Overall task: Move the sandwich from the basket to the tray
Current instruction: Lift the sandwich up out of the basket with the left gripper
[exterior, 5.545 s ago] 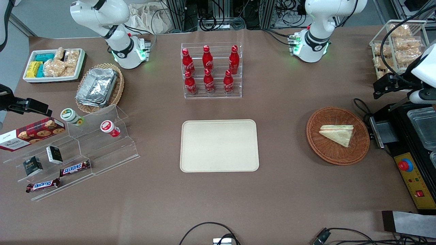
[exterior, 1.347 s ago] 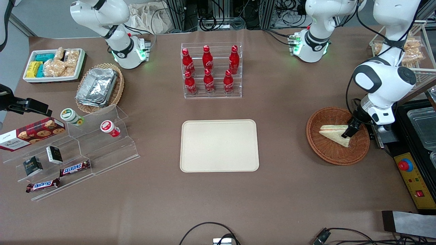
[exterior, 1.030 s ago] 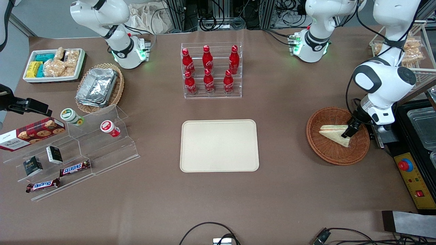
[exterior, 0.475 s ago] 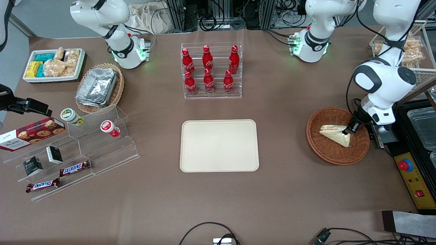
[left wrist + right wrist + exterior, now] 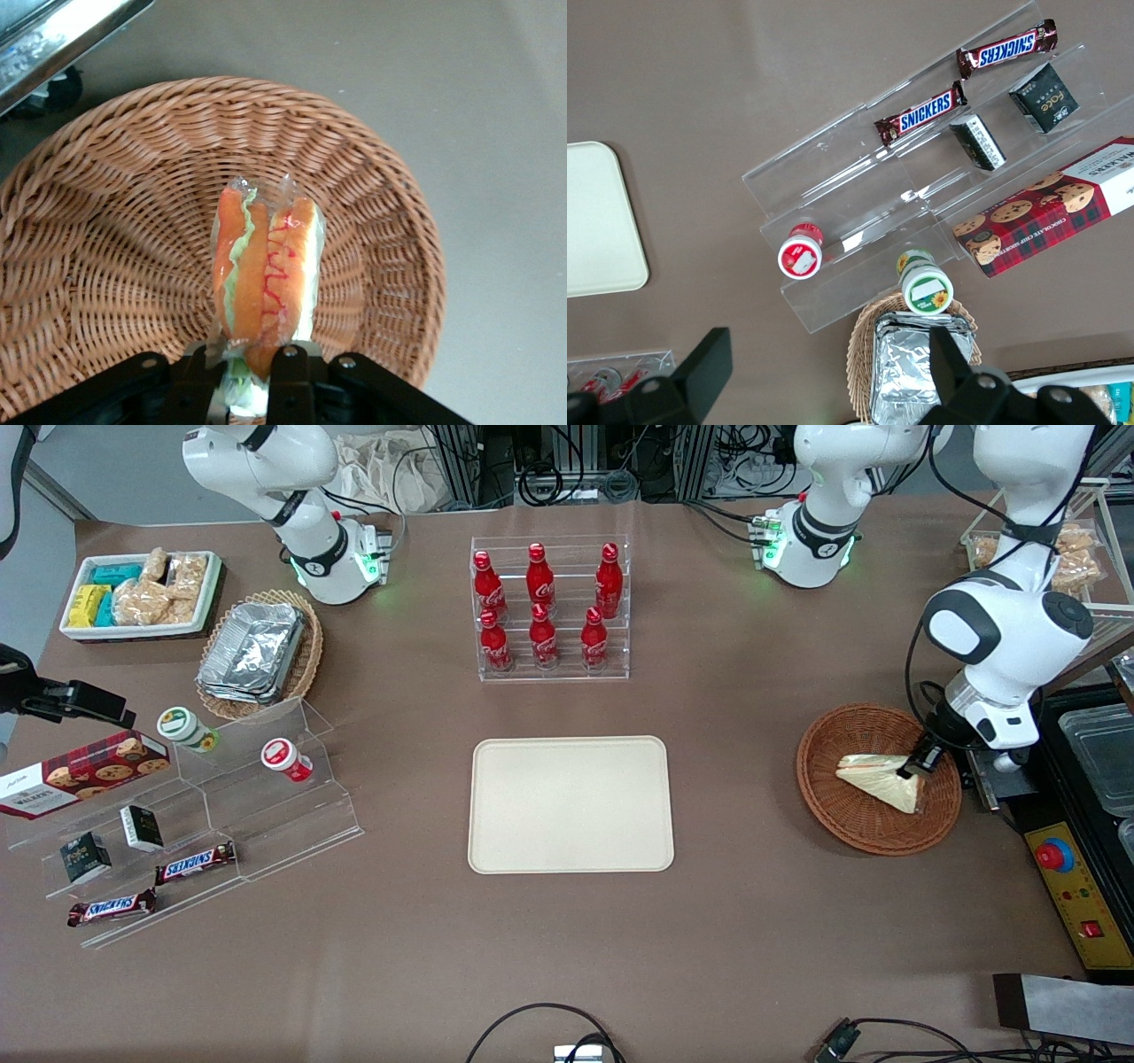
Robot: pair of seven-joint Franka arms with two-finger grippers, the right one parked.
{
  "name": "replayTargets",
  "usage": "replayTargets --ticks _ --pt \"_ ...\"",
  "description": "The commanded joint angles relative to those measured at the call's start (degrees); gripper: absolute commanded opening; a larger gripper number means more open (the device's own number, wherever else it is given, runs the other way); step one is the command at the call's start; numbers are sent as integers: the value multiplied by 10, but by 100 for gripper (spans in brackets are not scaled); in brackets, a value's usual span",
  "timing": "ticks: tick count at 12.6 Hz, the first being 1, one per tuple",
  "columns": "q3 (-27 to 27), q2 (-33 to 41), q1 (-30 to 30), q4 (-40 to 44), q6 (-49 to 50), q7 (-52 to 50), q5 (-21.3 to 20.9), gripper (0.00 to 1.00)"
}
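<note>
Left wrist view: the pincer [image 5: 251,367] is closed on the sandwich [image 5: 263,279], its 2 fingers [image 5: 288,376] pinching the wrap at 1 end of the wedge, filling edge facing the camera. The sandwich sits inside the basket [image 5: 97,221], and whether it rests on the weave or is slightly raised cannot be told. Handling estimate: light, soft bread in slick clear film. A hard squeeze would likely crush it, and an end grip may let the free end droop or slip. In the front view, at centre right of the frame, the basket [image 5: 850,824] stands on the brown counter [image 5: 753,921]. The tray [image 5: 570,804], at frame centre, lies well apart toward the parked arm's end, with bare counter between.
</note>
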State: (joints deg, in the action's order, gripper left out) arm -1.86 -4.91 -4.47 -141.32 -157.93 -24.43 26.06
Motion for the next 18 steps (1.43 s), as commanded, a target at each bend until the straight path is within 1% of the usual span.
replayTargets --ticks 1,3,5,7,8,10,12,13,16,18 --pt "-2 37 3 15 58 -2 -30 5" --pt "-2 47 2 55 138 -5 -79 5" --pt "-3 54 1 126 240 -39 -134 5" --pt "-1 52 2 210 347 -75 -203 5" --pt "4 50 3 244 392 -83 -220 5" --pt "26 52 3 281 438 -81 -232 5" --pt "65 53 3 304 475 -81 -274 5" --pt "75 53 3 313 486 -79 -279 5" --pt "106 47 3 358 532 -56 -279 5" --pt "131 45 3 379 545 -51 -279 5"
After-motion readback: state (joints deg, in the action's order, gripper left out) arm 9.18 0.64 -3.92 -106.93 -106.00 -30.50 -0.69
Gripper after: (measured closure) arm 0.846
